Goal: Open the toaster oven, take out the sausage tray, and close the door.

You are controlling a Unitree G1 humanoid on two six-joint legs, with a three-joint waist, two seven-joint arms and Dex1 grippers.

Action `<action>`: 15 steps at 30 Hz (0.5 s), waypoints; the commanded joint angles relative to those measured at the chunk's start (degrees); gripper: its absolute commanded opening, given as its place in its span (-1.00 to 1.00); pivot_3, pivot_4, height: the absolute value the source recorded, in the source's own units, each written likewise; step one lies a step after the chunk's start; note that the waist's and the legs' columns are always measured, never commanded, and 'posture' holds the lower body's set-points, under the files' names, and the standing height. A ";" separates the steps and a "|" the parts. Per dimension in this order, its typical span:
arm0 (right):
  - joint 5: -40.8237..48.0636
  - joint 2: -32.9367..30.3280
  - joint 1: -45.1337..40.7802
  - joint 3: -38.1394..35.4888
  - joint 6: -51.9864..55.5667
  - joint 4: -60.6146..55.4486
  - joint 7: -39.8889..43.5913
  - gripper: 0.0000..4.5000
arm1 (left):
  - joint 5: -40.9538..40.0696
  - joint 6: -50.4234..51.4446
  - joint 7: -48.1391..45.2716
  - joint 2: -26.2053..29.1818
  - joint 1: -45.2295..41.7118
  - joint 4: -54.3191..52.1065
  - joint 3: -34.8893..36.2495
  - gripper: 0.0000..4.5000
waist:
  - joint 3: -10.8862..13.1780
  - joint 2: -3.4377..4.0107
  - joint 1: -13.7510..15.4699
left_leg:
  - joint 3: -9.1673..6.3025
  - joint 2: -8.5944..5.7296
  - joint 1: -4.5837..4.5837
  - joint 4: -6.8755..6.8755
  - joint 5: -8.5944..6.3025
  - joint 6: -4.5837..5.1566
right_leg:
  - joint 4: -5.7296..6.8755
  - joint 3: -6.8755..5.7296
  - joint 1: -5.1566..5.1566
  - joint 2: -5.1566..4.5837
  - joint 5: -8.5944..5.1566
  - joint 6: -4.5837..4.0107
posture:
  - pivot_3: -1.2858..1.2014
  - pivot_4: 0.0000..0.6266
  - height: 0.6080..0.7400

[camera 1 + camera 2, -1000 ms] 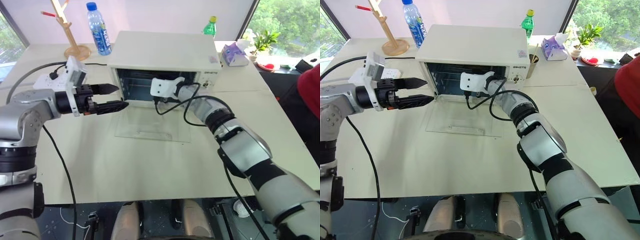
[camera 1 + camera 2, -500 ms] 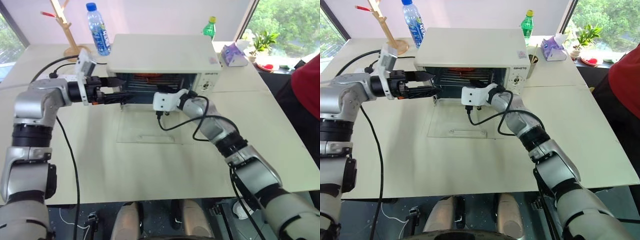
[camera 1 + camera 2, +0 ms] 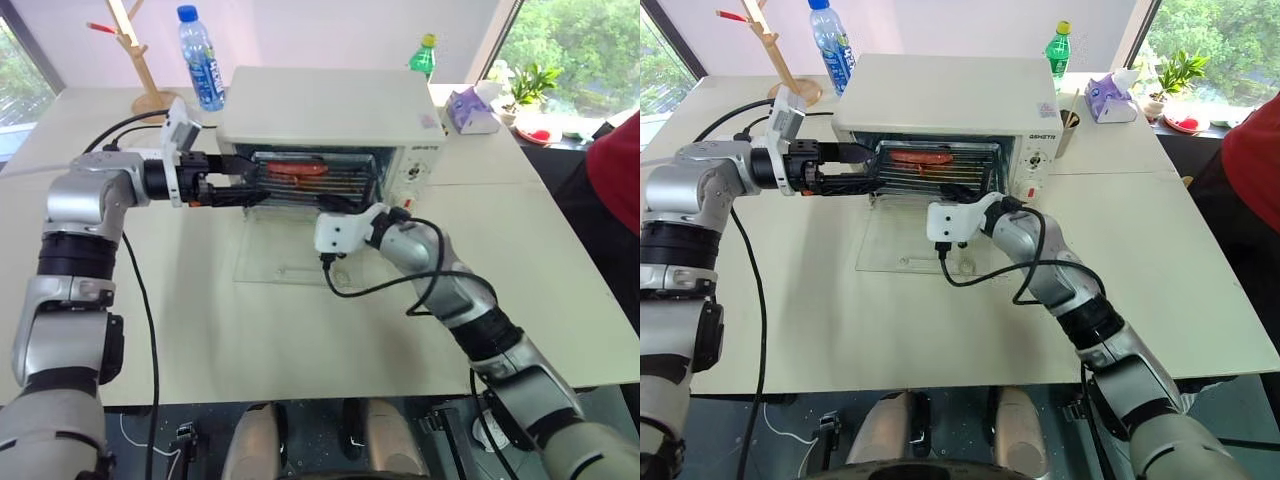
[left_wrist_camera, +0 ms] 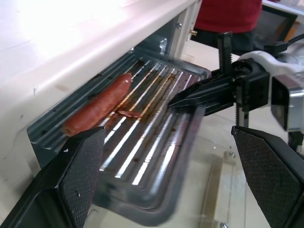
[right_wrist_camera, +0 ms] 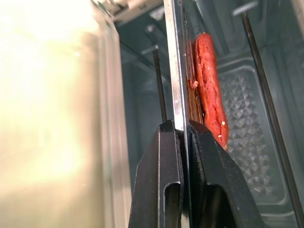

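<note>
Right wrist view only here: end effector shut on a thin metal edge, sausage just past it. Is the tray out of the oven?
Observer: Partly. The sausage tray sticks out of the toaster oven's mouth, with its back part inside.
Operator: Door?
Observer: The door lies fully open, flat on the table in front of the oven.
Operator: Left arm?
Observer: The left end effector is open at the tray's left end. I cannot tell whether it touches the tray.
</note>
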 commanded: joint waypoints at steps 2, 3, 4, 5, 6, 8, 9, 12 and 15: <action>1.44 -3.73 3.91 -1.73 -2.11 -4.07 2.06 -0.98 | -4.35 6.71 -0.35 3.48 1.56 -6.86 4.73 1.00 | 0.01 -0.01 0.05 | 0.00 -0.01 -0.02 0.00 -0.01 0.01 | -0.02 0.00 0.00 -0.01 0.00 0.00 | 0.03 -0.52 0.73; 1.51 -4.29 4.53 -1.88 -2.56 -4.69 2.18 -0.98 | -5.46 8.45 -0.42 4.13 2.30 -8.57 5.50 1.00 | 0.01 -0.01 0.09 | -0.01 -0.01 -0.04 0.00 -0.01 0.02 | -0.03 0.00 0.00 -0.01 0.00 0.00 | 0.03 -0.52 0.73; 1.57 -5.03 5.14 -2.01 -3.33 -5.37 2.32 -0.98 | -6.63 10.16 -0.50 5.06 3.37 -10.65 6.34 1.00 | 0.01 -0.01 0.16 | -0.02 -0.02 -0.04 0.00 -0.01 0.01 | -0.04 0.00 0.00 -0.02 -0.01 0.01 | 0.03 -0.52 0.73; 1.60 -5.57 5.58 -2.19 -3.85 -5.90 2.36 -0.98 | -7.53 11.49 -0.54 5.92 4.38 -12.39 7.01 1.00 | 0.02 -0.02 0.20 | -0.02 -0.04 -0.05 0.00 -0.01 0.01 | -0.05 0.00 0.00 -0.04 -0.01 0.01 | 0.03 -0.52 0.73; 1.79 -6.17 6.10 -2.51 -4.42 -6.53 2.40 -0.98 | -8.37 12.68 -0.49 6.95 5.66 -14.08 7.79 1.00 | 0.02 -0.02 0.24 | -0.03 -0.06 -0.05 0.00 -0.01 0.01 | -0.06 0.00 0.01 -0.07 -0.01 0.01 | 0.03 -0.52 0.73; 2.15 -7.34 7.11 -3.18 -5.75 -7.74 2.42 -0.98 | -9.63 14.63 0.06 8.71 8.06 -16.52 9.28 1.00 | 0.02 -0.02 0.26 | -0.04 -0.08 -0.05 0.01 -0.02 0.02 | -0.07 0.00 0.03 -0.09 -0.01 0.01 | 0.03 -0.52 0.73; 2.45 -7.88 7.59 -3.51 -6.39 -8.22 2.39 -0.98 | -10.30 15.65 0.48 9.40 9.07 -17.46 10.04 1.00 | 0.02 -0.02 0.25 | -0.06 -0.09 -0.05 0.01 -0.02 0.04 | -0.07 0.00 0.05 -0.10 -0.01 0.01 | 0.03 -0.52 0.73; 3.59 -9.09 9.26 -4.48 -7.57 -9.78 2.51 -0.98 | -11.53 17.03 1.81 10.95 12.15 -19.78 11.98 1.00 | 0.02 -0.03 0.40 | -0.10 -0.10 -0.04 0.01 -0.03 0.04 | -0.07 -0.01 0.06 -0.10 -0.01 0.01 | 0.03 -0.52 0.73; 4.21 -9.32 9.54 -4.81 -7.86 -9.70 2.80 -0.98 | -12.16 17.59 2.78 10.78 12.64 -19.60 12.25 1.00 | 0.02 -0.05 0.62 | -0.09 -0.10 -0.04 0.02 -0.03 0.04 | -0.07 0.00 0.07 -0.10 -0.01 0.01 | 0.03 -0.52 0.73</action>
